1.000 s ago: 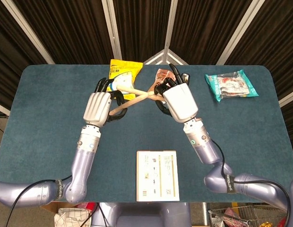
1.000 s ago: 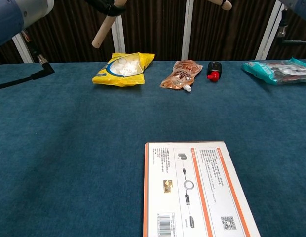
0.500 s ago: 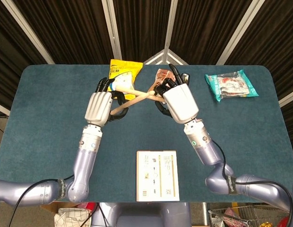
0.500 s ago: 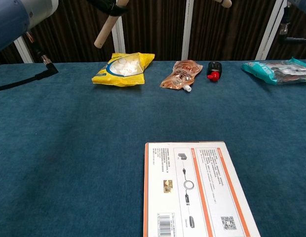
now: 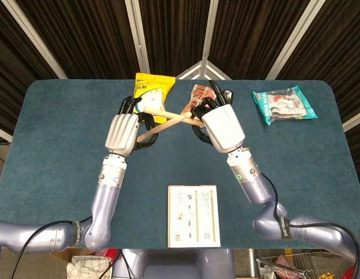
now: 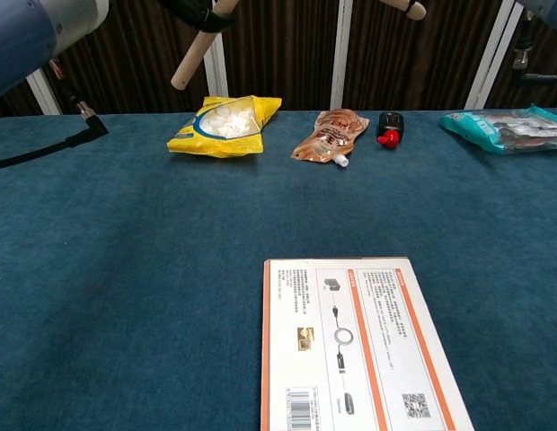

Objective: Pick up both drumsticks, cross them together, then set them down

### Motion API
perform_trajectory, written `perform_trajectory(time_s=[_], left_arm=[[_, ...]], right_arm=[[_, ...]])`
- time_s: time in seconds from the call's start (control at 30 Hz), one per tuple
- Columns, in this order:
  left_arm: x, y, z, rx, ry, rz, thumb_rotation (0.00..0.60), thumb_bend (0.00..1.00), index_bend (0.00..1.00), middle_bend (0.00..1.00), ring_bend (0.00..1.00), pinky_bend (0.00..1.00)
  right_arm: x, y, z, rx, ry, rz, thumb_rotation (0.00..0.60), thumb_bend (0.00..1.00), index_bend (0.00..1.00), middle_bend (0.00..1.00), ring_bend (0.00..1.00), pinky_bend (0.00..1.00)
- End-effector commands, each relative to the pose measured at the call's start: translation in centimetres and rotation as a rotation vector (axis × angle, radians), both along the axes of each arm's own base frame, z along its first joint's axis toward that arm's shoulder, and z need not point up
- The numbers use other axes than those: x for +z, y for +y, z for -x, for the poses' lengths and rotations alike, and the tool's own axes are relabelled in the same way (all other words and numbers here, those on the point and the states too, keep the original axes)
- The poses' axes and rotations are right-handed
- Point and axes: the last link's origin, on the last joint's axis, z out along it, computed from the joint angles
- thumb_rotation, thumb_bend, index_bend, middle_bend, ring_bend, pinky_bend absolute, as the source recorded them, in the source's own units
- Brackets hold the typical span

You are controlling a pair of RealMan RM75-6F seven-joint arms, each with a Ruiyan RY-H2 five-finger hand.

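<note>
Two pale wooden drumsticks are held above the blue table, crossed in an X between my hands. My left hand grips one drumstick; its butt end pokes out low beside the fingers and its shaft rises to the right. My right hand grips the other drumstick, which runs up to the left over the yellow bag. In the chest view only the left stick's lower end and the right stick's end show at the top edge; the hands are cut off there.
Along the far edge lie a yellow snack bag, a brown spouted pouch, a small red-and-black item and a teal packet. A white-and-orange box lies near the front. A black cable runs at the left.
Both hands have hardly moved. The sticks stay crossed and held as before.
</note>
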Motion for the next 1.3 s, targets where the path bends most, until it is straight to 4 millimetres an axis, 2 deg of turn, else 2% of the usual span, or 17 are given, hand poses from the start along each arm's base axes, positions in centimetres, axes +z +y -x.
perform_trajectory(time_s=[0.03,0.2,0.33,0.4,0.5,0.7,0.87,0.97,1.1,1.3], left_arm=[[-0.1,0.1,0.2,0.005,0.009,0.001,0.600,0.47,0.66,0.61,0.12,0.03],[0.0,-0.1,0.9,-0.009,0.048,0.010,0.600,0.47,0.66,0.61,0.12,0.02],[1.0,-0.3,3.1,-0.033,0.114,-0.001,0.600,0.47,0.66,0.61,0.12,0.02],[1.7,-0.3,4.9,-0.033,0.158,-0.003,0.600,0.47,0.66,0.61,0.12,0.02],[3.0,0.2,8.7,0.005,0.246,-0.020,0.600,0.47,0.66,0.61,0.12,0.02],[3.9,1.2,14.6,0.088,0.309,0.012,0.600,0.47,0.65,0.61,0.12,0.02],[2.9,2.0,18.3,0.136,0.358,0.080,0.600,0.47,0.65,0.60,0.12,0.02],[1.8,2.5,19.6,0.125,0.415,0.102,0.600,0.47,0.65,0.60,0.12,0.02],[0.1,3.1,20.7,0.093,0.500,0.130,0.600,0.47,0.65,0.60,0.12,0.02],[-2.3,3.4,21.5,0.055,0.623,0.164,0.600,0.47,0.65,0.60,0.12,0.02]], right_arm=[[0.1,0.0,0.1,-0.001,-0.001,0.002,0.600,0.49,0.71,0.63,0.38,0.02],[0.6,-0.4,1.1,-0.028,-0.001,0.016,0.600,0.49,0.71,0.63,0.38,0.02],[1.3,-0.9,3.2,-0.080,-0.016,0.027,0.600,0.49,0.71,0.63,0.38,0.02],[1.4,-1.2,4.5,-0.105,-0.013,0.031,0.600,0.49,0.71,0.63,0.38,0.02],[1.2,-1.2,6.9,-0.137,0.004,0.027,0.600,0.49,0.71,0.63,0.38,0.02],[-1.0,-0.4,10.6,-0.121,0.086,0.029,0.600,0.49,0.71,0.63,0.38,0.02],[-3.7,0.3,12.5,-0.085,0.188,0.029,0.600,0.49,0.71,0.63,0.38,0.02],[-5.5,0.5,13.4,-0.053,0.295,0.031,0.600,0.49,0.71,0.63,0.38,0.02],[-7.7,0.7,14.2,-0.049,0.355,0.006,0.600,0.49,0.71,0.63,0.38,0.02],[-9.7,0.1,15.0,-0.078,0.396,-0.015,0.600,0.49,0.72,0.63,0.38,0.02]])
